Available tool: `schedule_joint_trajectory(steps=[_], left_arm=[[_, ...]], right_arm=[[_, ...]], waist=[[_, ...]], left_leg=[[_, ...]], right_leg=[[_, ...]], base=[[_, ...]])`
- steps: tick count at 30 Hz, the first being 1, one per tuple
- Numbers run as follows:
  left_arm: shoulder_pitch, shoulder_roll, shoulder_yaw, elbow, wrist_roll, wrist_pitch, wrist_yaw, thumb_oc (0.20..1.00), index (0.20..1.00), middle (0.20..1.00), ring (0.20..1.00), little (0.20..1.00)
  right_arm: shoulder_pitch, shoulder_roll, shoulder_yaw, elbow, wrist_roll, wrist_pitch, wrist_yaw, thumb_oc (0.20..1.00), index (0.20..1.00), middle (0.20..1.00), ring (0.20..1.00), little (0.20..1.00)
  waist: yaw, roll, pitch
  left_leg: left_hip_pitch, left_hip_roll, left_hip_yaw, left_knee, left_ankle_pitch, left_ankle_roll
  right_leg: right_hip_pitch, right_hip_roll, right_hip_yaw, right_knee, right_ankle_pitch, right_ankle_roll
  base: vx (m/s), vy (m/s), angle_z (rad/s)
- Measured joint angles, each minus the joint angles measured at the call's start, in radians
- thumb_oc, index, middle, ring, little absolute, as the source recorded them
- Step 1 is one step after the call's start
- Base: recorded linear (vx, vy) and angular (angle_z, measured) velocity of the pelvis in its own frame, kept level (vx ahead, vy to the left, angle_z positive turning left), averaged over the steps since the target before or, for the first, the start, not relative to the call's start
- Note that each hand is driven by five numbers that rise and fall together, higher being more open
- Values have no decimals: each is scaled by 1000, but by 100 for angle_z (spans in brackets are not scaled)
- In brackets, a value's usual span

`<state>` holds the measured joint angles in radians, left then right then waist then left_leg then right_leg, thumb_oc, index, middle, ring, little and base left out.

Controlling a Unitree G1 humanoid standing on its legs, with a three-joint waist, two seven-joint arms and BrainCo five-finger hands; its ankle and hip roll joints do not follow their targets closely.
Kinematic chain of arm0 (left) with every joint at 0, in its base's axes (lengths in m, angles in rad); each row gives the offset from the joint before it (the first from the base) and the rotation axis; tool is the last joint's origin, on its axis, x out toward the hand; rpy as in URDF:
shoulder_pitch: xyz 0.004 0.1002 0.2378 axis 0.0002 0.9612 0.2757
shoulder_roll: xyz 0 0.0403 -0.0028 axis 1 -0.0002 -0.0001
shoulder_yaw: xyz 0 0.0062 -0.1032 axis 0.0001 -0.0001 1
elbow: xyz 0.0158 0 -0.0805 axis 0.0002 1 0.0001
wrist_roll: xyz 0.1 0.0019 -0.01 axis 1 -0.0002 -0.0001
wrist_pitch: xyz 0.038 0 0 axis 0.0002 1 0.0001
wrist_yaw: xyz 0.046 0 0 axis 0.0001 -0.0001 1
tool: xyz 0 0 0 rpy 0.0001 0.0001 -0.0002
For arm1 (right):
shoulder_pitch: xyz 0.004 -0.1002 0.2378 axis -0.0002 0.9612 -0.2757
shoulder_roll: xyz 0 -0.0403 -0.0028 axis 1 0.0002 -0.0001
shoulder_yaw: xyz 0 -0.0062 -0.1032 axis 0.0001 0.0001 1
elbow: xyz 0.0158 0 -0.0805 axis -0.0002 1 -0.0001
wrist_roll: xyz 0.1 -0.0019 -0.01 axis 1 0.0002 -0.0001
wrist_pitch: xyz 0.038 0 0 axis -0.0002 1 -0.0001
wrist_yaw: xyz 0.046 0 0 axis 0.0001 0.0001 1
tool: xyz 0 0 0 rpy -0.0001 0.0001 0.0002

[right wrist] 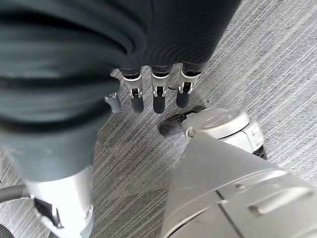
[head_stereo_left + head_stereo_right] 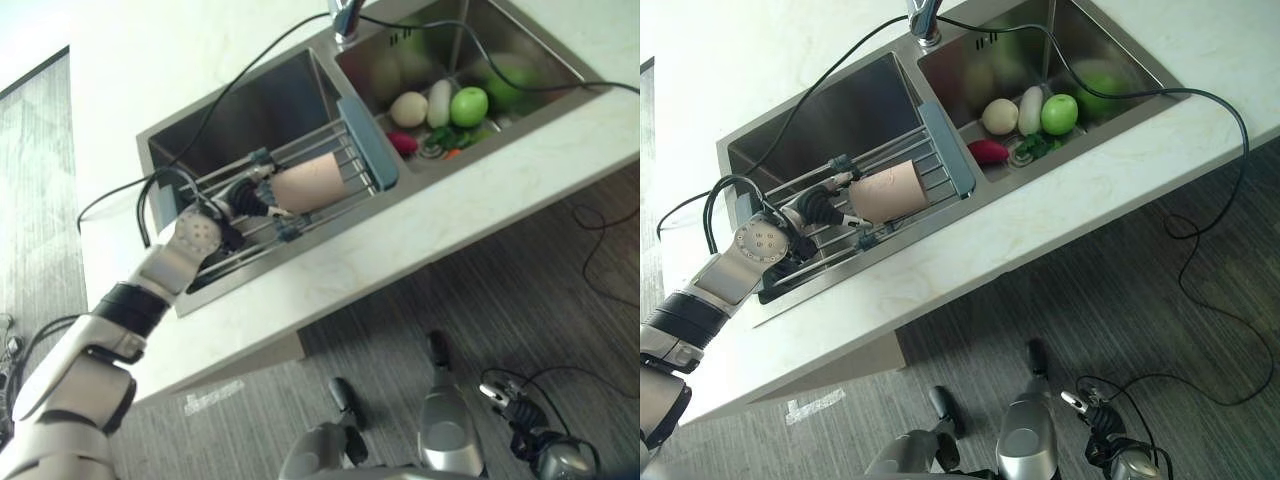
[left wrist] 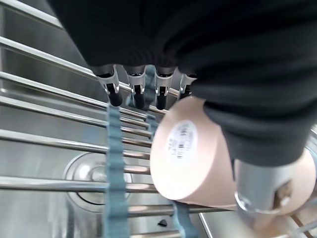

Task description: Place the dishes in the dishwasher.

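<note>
Fingers (image 3: 136, 91) of your left hand (image 2: 818, 207) are spread open at the pink cup (image 2: 888, 194), which is lying sideways on the wire rack (image 2: 930, 160) spanning the left sink basin (image 2: 830, 115). Your right hand (image 1: 148, 96) is hanging relaxed above the floor (image 1: 277, 59).

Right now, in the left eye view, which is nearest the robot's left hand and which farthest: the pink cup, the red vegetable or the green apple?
From the left hand:
1. Pink cup, at the hand, on the rack.
2. Red vegetable, in the other basin, near the divider.
3. Green apple, deeper in that basin.
</note>
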<state>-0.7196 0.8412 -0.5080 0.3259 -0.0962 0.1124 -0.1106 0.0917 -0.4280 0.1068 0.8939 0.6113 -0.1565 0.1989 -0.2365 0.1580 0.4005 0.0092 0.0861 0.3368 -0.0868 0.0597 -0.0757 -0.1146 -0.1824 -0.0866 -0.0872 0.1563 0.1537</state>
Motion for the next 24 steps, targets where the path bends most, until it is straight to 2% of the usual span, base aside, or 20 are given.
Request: schedule_joint_trajectory(steps=[14,24], left_arm=[[-31,-11,0,-1,0,1,14,1000,1000,1000,1000,1000],[-41,-13,-1,-2,2,14,23,1000,1000,1000,1000,1000]], right_arm=[[-1,6,-9,31,40,34,1,1000,1000,1000,1000,1000],[-4,9,-10,39,78,37,2,1000,1000,1000,1000,1000]], waist=[[-6,4,4],[-13,19,11]], left_leg=[[0,-2,8,0,0,0],[-3,-2,21,0,0,0]], right_leg=[[-6,0,15,0,5,-2],[-18,0,23,0,10,-2]], base=[[-2,0,-1],[-6,-2,-4]])
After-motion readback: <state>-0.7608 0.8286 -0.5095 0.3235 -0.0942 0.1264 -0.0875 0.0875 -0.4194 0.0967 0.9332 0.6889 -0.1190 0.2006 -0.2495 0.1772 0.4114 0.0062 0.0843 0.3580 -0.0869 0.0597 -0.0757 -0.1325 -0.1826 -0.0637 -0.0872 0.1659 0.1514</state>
